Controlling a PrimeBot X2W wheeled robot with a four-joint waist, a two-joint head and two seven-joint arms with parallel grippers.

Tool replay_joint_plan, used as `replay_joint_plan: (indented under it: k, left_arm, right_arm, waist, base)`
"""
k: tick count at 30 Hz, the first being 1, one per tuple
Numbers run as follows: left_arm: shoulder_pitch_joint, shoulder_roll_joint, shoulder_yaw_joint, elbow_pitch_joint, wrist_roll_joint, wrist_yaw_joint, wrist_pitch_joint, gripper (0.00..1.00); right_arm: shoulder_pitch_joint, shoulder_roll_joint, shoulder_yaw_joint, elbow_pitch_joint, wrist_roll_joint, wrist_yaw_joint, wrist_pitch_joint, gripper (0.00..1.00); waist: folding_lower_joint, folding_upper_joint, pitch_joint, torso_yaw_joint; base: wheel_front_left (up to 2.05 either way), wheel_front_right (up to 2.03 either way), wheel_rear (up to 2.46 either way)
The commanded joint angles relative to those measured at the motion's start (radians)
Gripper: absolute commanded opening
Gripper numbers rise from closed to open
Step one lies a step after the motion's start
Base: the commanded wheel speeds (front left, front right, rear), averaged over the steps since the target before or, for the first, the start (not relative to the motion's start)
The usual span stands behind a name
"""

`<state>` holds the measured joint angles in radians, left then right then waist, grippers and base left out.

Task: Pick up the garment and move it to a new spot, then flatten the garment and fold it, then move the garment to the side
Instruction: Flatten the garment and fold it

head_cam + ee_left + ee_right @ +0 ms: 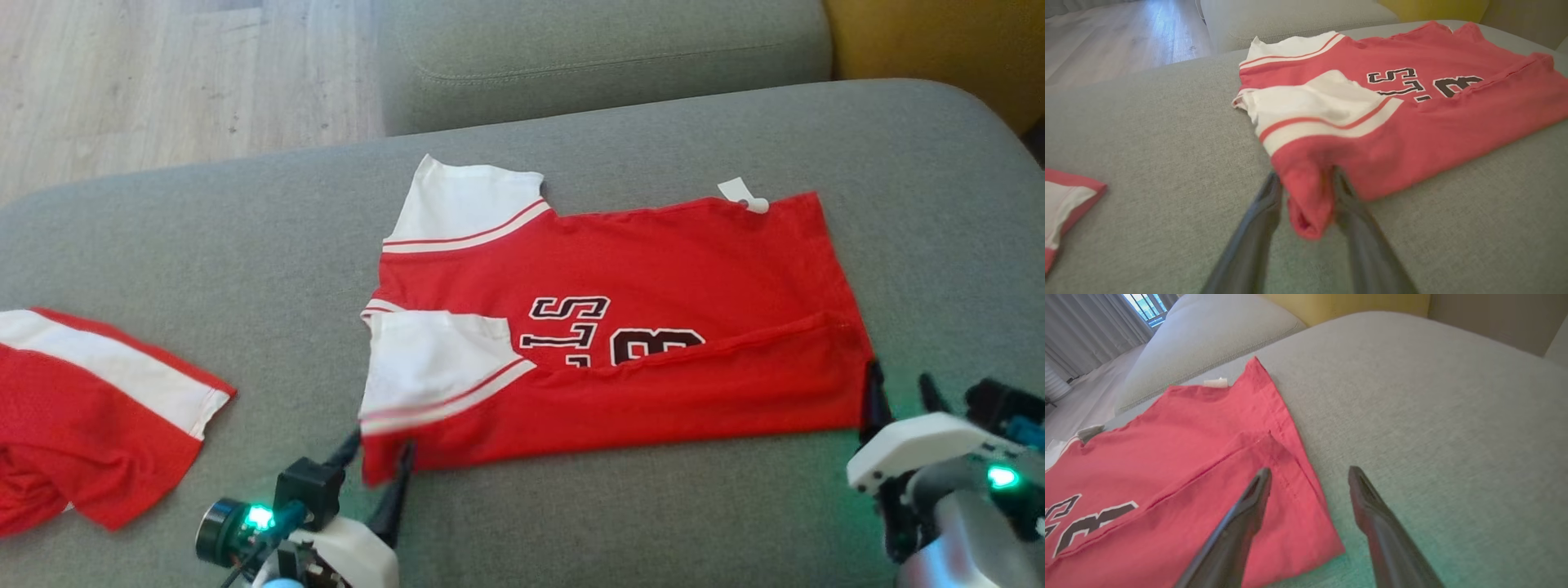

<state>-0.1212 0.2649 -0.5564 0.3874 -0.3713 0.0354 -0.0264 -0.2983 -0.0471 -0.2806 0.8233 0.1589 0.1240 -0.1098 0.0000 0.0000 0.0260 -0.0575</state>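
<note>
In the head view, a red short-sleeved cloth jersey (620,269) with white sleeves and black lettering is lying spread on a wide grey fabric sofa cushion (245,245). Its near long edge is lying folded over onto its middle, partly covering the lettering. A small white tag (741,194) is sticking out at the jersey's far edge, and a second red-and-white cloth garment (90,400) is lying well apart from the jersey's sleeve end. The left gripper (381,443) is sitting at the jersey's near sleeve-end corner, and the right gripper (898,372) is sitting just beside the jersey's near hem-end corner. In the left wrist view, the left jaws are standing partly spread, with that red corner bunching between them and not visibly squeezed. In the right wrist view, the right jaws are standing wide apart and holding nothing, one finger (1237,531) hovering over the jersey's folded hem corner and the other over bare cushion beside the jersey.
</note>
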Motion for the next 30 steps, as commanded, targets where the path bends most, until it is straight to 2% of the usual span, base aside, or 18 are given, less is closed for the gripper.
replay_joint_plan:
  k: [1, 9, 14, 16, 20, 24, 26, 30]
  left_arm:
    - [-0.038, 0.024, 0.037, -0.041, -0.001, 0.012, -0.008, 1.0]
    - [-0.082, 0.033, 0.068, -0.094, 0.005, 0.037, -0.069, 1.0]
    - [-0.176, 0.048, 0.092, -0.133, 0.011, 0.029, -0.09, 1.0]
    - [-0.236, 0.058, 0.098, -0.137, 0.01, 0.011, -0.072, 1.0]
    - [-0.394, 0.093, 0.098, -0.106, 0.0, -0.065, 0.008, 1.0]
    - [-0.583, 0.136, 0.082, -0.022, -0.037, -0.141, 0.139, 1.0]
    - [-0.625, 0.146, 0.075, 0.008, -0.055, -0.151, 0.179, 1.0]
    - [-0.773, 0.199, 0.014, 0.111, -0.134, -0.165, 0.333, 1.0]
  right_arm:
    - [-0.012, -0.003, 0.027, -0.083, 0.007, 0.007, 0.009, 1.0]
    - [0.021, -0.003, 0.016, -0.383, 0.0, 0.007, 0.06, 1.0]
    - [0.007, -0.003, 0.028, -0.53, -0.01, 0.007, 0.119, 1.0]
    - [-0.012, -0.003, 0.038, -0.57, -0.014, 0.007, 0.139, 1.0]
    - [-0.067, -0.003, 0.059, -0.612, -0.024, 0.007, 0.163, 1.0]
    - [-0.137, -0.003, 0.092, -0.618, -0.028, 0.007, 0.167, 1.0]
    - [-0.155, -0.003, 0.105, -0.616, -0.025, 0.007, 0.166, 1.0]
    - [-0.213, -0.003, 0.15, -0.609, -0.014, 0.007, 0.154, 1.0]
  waist:
    - [0.0, 0.0, 0.002, -0.004]
    - [0.0, 0.0, 0.018, -0.023]
    - [0.0, 0.0, 0.055, -0.04]
    - [0.0, 0.0, 0.082, -0.051]
    - [0.0, 0.0, 0.148, -0.077]
    - [0.0, 0.0, 0.223, -0.117]
    - [0.0, 0.0, 0.238, -0.129]
    - [0.0, 0.0, 0.296, -0.178]
  base:
    - [0.0, 0.0, 0.0]
    - [0.0, 0.0, 0.0]
    - [0.0, 0.0, 0.0]
    - [0.0, 0.0, 0.0]
    - [0.0, 0.0, 0.0]
    - [0.0, 0.0, 0.0]
    - [0.0, 0.0, 0.0]
    - [0.0, 0.0, 0.0]
